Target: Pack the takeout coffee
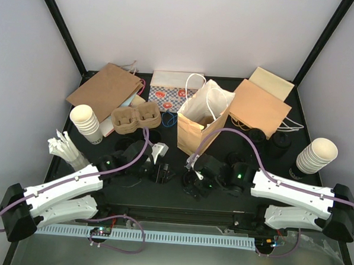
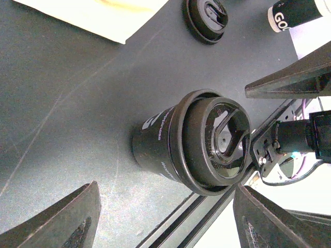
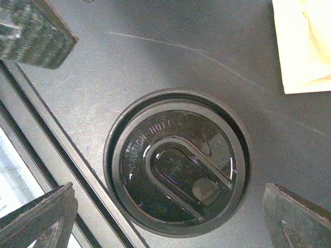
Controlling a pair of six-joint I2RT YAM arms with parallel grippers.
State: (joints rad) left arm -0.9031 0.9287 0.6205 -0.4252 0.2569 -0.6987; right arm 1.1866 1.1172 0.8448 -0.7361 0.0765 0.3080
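Left gripper (image 2: pixel 166 226) spread above 1 black-lidded coffee cup (image 2: pixel 191 142), right gripper (image 3: pixel 168 219) spread above the same cup, not yet in the paper bag (image 1: pixel 196 126).

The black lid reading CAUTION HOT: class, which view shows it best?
The right wrist view: the round black plastic lid fills the frame from above, lettering legible, between open right fingers. In the top external view the right arm covers it. The left wrist view centres on the same lidded black cup, from the side.
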